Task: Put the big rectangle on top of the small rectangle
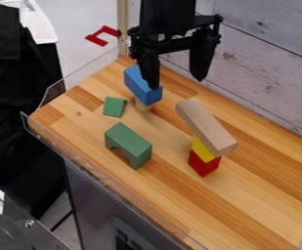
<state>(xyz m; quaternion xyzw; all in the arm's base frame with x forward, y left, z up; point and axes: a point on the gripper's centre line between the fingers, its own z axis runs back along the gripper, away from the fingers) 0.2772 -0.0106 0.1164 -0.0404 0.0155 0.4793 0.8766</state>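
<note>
Well, the blue block (136,85) perches on a peg (142,105); the pincer (177,82), spread open, might nudge it off. The pale plank (204,127), presumably the big rectangle, overhangs the yellow block (201,149), so an off-centre grip could topple it.

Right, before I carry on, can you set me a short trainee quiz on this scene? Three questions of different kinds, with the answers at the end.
1. Which block is directly beneath the long plain-wood block?
2. True or false: the green arch stands on the wooden tabletop.
3. Fill in the blank: the jaws of the gripper are ____ (open or shut).

Key: 1. the yellow block; 2. true; 3. open.
</note>
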